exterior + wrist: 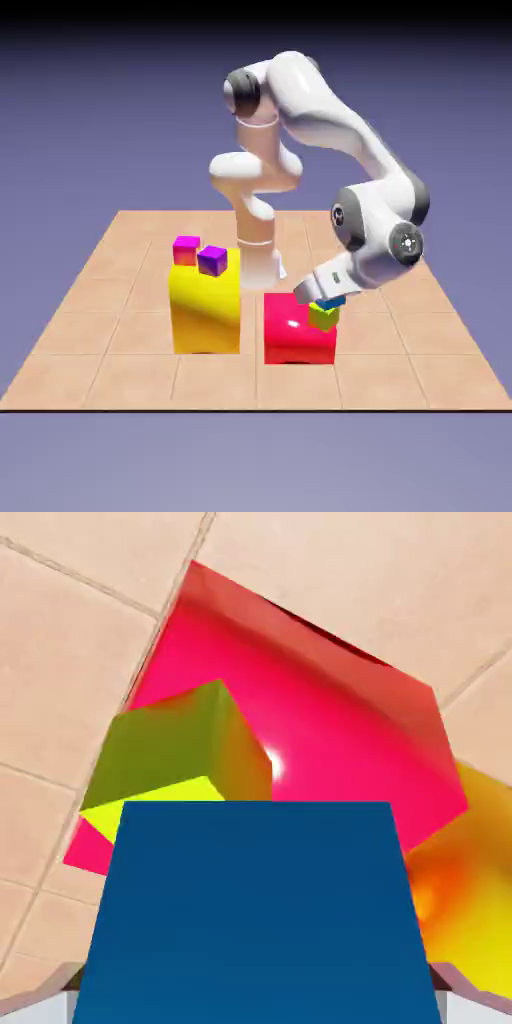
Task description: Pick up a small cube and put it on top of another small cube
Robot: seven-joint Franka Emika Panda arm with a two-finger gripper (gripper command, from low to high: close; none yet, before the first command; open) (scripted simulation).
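The small cyan cube (331,301) is above and clear of the small yellow-green cube (323,318), which rests on a big red block (293,335). My gripper (322,294) reaches down around the cyan cube. In the hand view the cyan cube (256,912) looks dark blue and fills the space between my gripper's (256,1004) tips. Only slivers of the grey tips show at the bottom corners, so I cannot make out a gap or contact. The yellow-green cube (170,757) juts out beyond it, turned at an angle, on the red block (350,727).
A tall yellow block (205,310) stands to the exterior view's left of the red block, and its edge shows in the hand view (470,892). A small purple cube (212,261) and a small magenta cube (186,249) lie on top of it.
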